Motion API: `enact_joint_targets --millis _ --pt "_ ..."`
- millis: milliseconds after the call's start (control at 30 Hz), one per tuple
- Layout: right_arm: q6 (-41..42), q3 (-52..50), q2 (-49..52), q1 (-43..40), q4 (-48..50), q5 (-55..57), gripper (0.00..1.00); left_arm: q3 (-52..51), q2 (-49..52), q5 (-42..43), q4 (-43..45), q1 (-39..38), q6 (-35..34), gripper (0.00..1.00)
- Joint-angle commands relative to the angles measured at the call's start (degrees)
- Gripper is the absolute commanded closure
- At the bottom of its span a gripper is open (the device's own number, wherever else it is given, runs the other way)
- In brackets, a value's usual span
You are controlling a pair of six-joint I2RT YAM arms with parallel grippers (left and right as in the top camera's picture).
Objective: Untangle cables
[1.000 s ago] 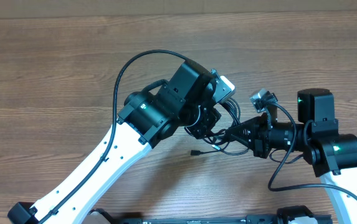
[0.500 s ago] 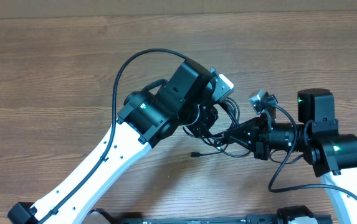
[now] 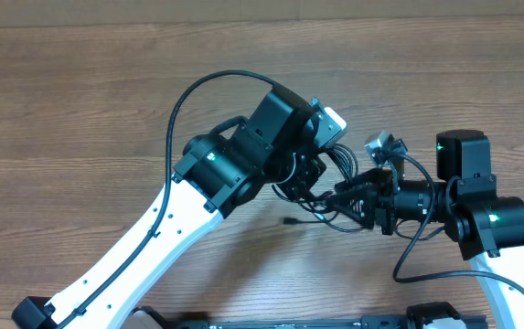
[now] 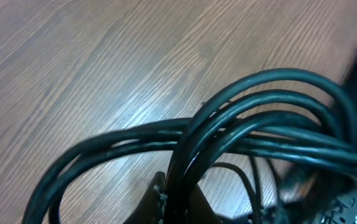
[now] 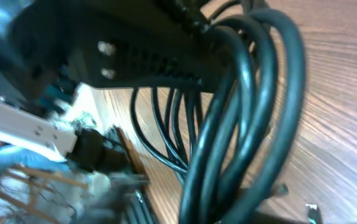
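The cables are thin black cords bunched in a small tangle between my two grippers near the table's middle. One plug tip hangs in the air just left of the tangle. My left gripper reaches in from the left. In the left wrist view its fingers are pinched on a bundle of the cables. My right gripper comes in from the right with its jaws spread. Loops of the cables run down between them, and its fingertips are mostly hidden behind the cords.
The wooden table stretches bare to the left and back. A thick black wire arcs off the left arm. The left arm's black body fills the top of the right wrist view, close to the cords.
My left gripper has closed on the cords. My right gripper's jaws, shut before, have spread apart. Both arms stay almost in place.
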Motion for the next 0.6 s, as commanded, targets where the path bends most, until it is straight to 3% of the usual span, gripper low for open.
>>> enact_joint_targets --millis 0,267,567 --pt "1.27 0.85 -0.33 0.24 -0.33 5.57 0.14 0.85 0.52 1.31 0.35 -0.37 0.04 0.96" --pt "7.28 0.85 -0.35 0.24 0.52 12.26 0.01 0.85 0.52 0.83 0.04 -0.37 0.07 0.96" --pt "10.01 0.87 -0.35 0.24 3.43 13.07 0.12 0.85 0.52 -5.38 -4.70 -0.37 -2.99 0.96"
